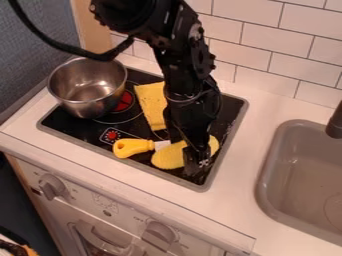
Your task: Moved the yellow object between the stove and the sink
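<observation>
- My hand (196, 163) sits low over the yellow oval (167, 157) on the stove (75, 124), probably for carrying right onto the counter (242, 160).
- Grip: I cannot tell.

Black stovetop (75, 127), set in white counter (235, 175), held steel pot (87, 87), yellow slab (152, 106), yellow-handled tool (131, 147), yellow rounded piece (168, 157).

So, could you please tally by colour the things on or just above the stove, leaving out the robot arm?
Yellow, counting one by its handle: 3 (flat sponge, utensil, oval piece)
Silver: 1 (pot)
Total: 4
</observation>
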Motion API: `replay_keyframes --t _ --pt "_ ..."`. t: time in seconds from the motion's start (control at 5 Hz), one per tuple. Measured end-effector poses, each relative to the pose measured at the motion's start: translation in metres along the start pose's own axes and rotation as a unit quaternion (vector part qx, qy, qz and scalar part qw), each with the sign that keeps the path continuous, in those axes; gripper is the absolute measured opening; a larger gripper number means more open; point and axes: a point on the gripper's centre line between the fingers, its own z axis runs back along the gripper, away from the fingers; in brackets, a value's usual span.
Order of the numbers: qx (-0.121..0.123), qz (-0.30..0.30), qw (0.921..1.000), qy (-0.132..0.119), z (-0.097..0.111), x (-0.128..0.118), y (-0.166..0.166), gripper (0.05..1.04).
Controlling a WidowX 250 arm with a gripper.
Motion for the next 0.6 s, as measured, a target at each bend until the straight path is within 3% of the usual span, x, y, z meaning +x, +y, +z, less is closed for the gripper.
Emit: replay_keyframes --t 0.2,0.4,0.6 --pt "-0.001 0.008 0.9998 0.021 -0.012 -0.007 0.0 1.001" --pt "-0.002 0.01 0.9996 0.027 -0.021 -0.008 0.001 0.938" --pt "0.004 0.006 0.9995 0.03 -0.025 -0.004 0.001 0.676"
